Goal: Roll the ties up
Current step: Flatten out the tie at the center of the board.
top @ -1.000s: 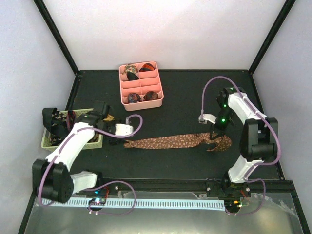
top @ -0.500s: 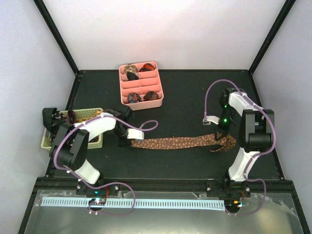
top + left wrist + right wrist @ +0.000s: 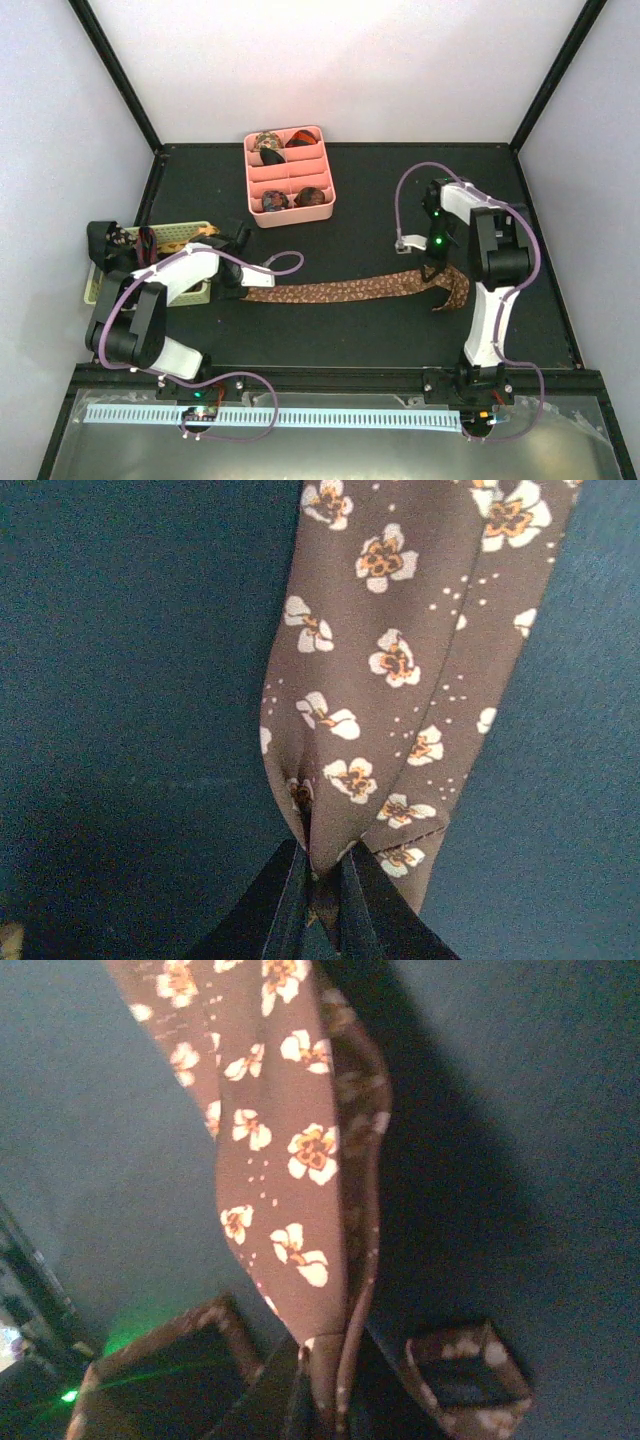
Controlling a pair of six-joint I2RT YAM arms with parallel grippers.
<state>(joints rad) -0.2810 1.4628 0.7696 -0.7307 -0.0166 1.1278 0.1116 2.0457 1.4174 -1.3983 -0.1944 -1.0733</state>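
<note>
A brown tie (image 3: pixel 340 290) with pale flowers lies stretched across the dark table from left to right. My left gripper (image 3: pixel 243 291) is shut on its left end. In the left wrist view the tie (image 3: pixel 400 660) bunches into a fold where the left gripper (image 3: pixel 322 885) pinches it. My right gripper (image 3: pixel 437 272) is at the tie's right end, where the fabric folds back on itself. In the right wrist view the tie (image 3: pixel 290 1160) runs down into the right gripper (image 3: pixel 325 1385), whose narrow jaws hold its edge. Rolled ties (image 3: pixel 268 143) sit in a pink tray.
The pink divided tray (image 3: pixel 296 217) stands at the back centre-left. A pale woven basket (image 3: pixel 170 231) with more dark ties (image 3: pixel 125 240) sits at the left edge, right behind my left arm. Black frame posts rise at the back corners.
My left gripper kept hold of the tie's left end and shifted slightly. The tie shifted left and straightened. The right arm moved slightly left and back with its end.
</note>
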